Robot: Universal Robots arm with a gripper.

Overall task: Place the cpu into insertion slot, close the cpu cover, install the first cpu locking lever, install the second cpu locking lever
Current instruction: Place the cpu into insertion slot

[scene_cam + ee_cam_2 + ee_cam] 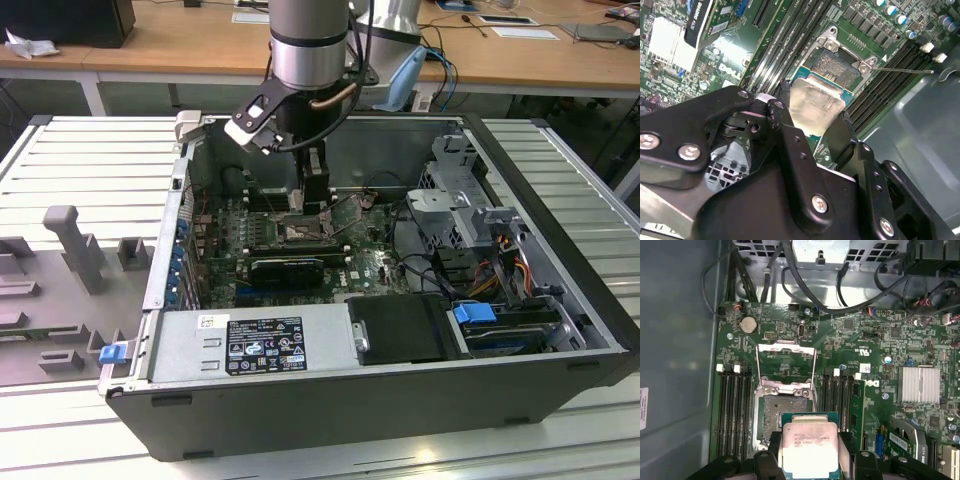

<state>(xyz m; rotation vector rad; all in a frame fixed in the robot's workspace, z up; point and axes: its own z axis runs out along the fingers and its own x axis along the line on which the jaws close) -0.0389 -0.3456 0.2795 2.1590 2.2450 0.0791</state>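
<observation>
My gripper (813, 111) is shut on the cpu (816, 102), a flat square chip with a silvery-grey top, gripped by two opposite edges between the black fingers (786, 131). The cpu (810, 446) hangs just above the motherboard, beside and partly overlapping one edge of the insertion slot (781, 412), whose dark pin field lies bare. The cpu cover (786, 365) stands swung open beyond the slot. A thin locking lever (905, 71) sticks out unlatched. In the exterior view the gripper (315, 197) reaches down into the open computer case over the insertion slot (300, 231).
Long black memory slots (734, 410) flank the socket on both sides. A black expansion card (288, 268) lies in front of it, and a silver heatsink (918, 384) is nearby. Cables (420, 245) and the drive cage (470, 215) fill the case on the exterior view's right. The grey case wall (675, 365) is close.
</observation>
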